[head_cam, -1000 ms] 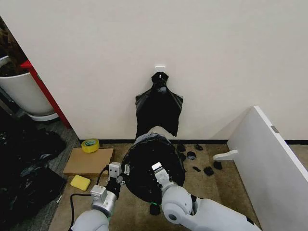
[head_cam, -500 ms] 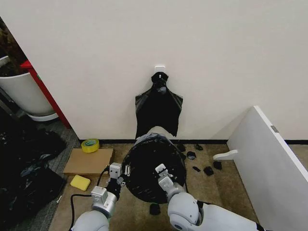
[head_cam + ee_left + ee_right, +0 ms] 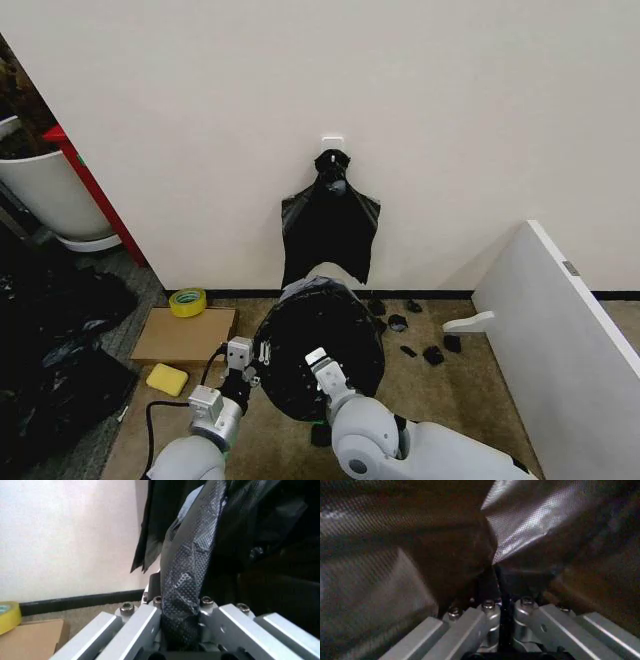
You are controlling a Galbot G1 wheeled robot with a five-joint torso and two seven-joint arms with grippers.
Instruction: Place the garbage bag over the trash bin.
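Sitting on the carpet against the wall: trash bin [image 3: 322, 271], only a strip of white rim peeking out at the far side, rest wrapped in the garbage bag [image 3: 318, 352]. Bag mouth facing the head camera as a round black opening, film crinkled around the edge.

Left gripper [image 3: 262, 352] clamping the near-left edge of the bag. Left wrist view confirming: a twisted band of dotted black film [image 3: 187, 588] running straight down between the two metal fingers [image 3: 135, 630], jaws narrow and pinching it.

Right gripper [image 3: 318, 362] reaching into the bag mouth from the front, slightly right of the left one. Right wrist view: fingers [image 3: 470, 624] pressed nearly together with a thin fold of the bag [image 3: 497, 581] caught in the slit, glossy film bunching all round.

Hanging on the wall right behind the bin: flat black bag [image 3: 330, 225] tied to a white hook [image 3: 332, 143]. Lying to the left on the floor: cardboard sheet [image 3: 185, 335], yellow tape roll [image 3: 187, 301], yellow sponge [image 3: 167, 379]. Leaning at the right: white board [image 3: 560, 330]. Scattered near the skirting: small black scraps [image 3: 415, 340].
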